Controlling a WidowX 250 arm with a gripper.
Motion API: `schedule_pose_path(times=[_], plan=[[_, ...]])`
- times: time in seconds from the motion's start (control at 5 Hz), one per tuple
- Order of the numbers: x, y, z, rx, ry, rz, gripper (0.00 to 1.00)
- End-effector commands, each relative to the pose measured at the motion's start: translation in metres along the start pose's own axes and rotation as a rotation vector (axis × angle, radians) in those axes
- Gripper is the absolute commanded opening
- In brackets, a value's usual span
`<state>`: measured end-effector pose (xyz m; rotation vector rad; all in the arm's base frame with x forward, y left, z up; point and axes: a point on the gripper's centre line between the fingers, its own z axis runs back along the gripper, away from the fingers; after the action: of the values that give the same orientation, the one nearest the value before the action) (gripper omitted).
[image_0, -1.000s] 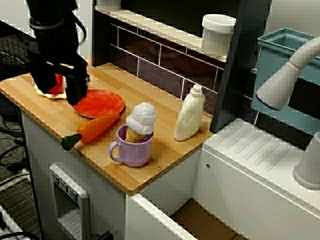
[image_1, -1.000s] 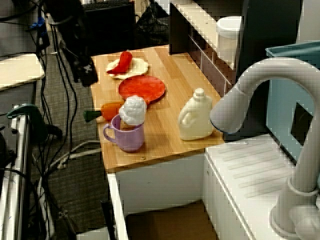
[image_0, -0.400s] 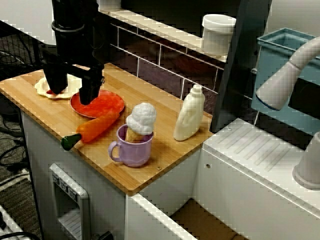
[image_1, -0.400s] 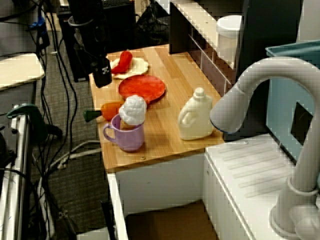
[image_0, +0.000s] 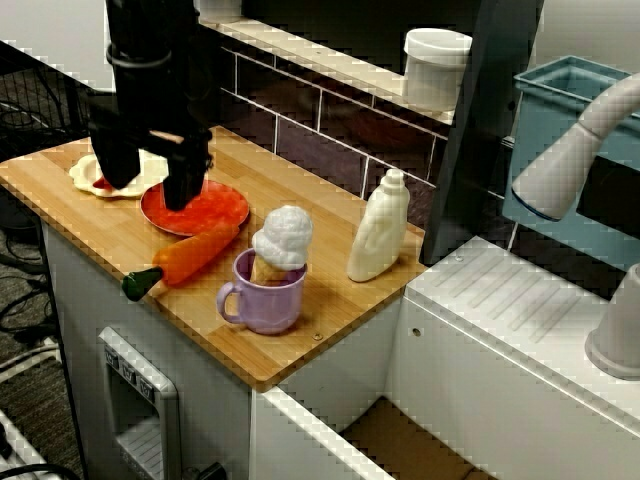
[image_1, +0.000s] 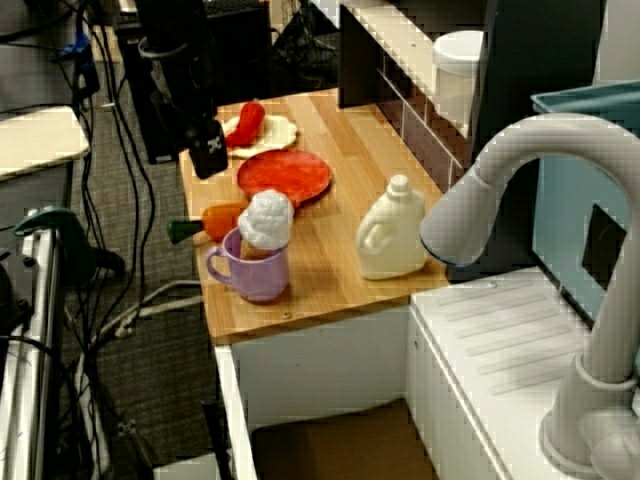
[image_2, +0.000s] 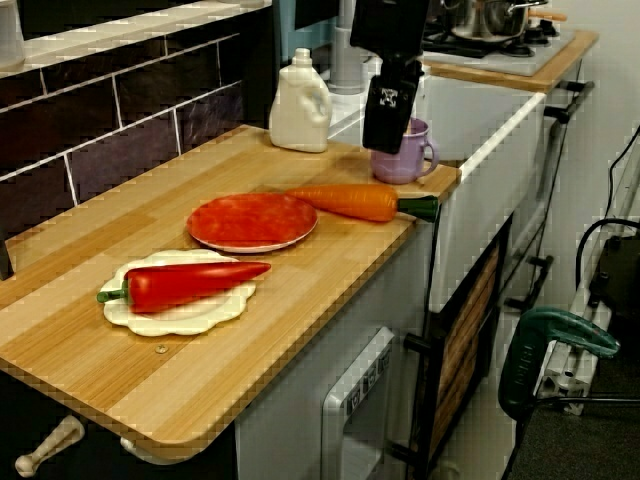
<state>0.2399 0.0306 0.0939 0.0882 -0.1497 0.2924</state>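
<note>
Two plates lie at one end of the wooden surface (image_2: 330, 250), and the gripper (image_0: 146, 190) hangs over the front edge. Its dark fingers (image_0: 184, 185) are spread wide apart with nothing between them. Nearest below it is the carrot; the red plate (image_0: 205, 212) is flat and bare. Just beside that, the cream plate (image_2: 185, 315) carries the red pepper (image_2: 185, 283), lying lengthways with its green stem pointing away from the red plate. In the view along the surface, the gripper floats well clear of everything.

Over to the front edge: the carrot (image_0: 195, 252) lies there, its tip just by the red plate's rim and its green top out at the edge. Next along is a purple mug (image_0: 265, 298) with a white swirled lump (image_0: 284, 235) sitting in it. Then comes a white bottle (image_0: 380, 228), upright, close to the back.

Behind runs a dark tiled wall (image_0: 300, 120) topped by a pale ledge, and a white jar (image_0: 436, 65) stands up there. Past the wood comes a white draining board (image_0: 500, 295), a big curved tap (image_1: 500, 185) and a teal bin (image_0: 560, 100). On the floor in the view from the tap side, black cables (image_1: 130, 250) trail across grey carpet. A green-handled tool (image_2: 555, 335) shows beside the cabinet front.
</note>
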Motion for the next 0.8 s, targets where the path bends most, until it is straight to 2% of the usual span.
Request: schedule_pose_path(times=[0.0,0.2,0.6], plan=[[0.019,-0.002,-0.014,-0.034,-0.004,0.062,1.0],[0.024,-0.008,-0.024,-0.04,0.003,0.097,1.0],[0.024,-0.014,-0.035,-0.034,0.015,0.1,1.0]])
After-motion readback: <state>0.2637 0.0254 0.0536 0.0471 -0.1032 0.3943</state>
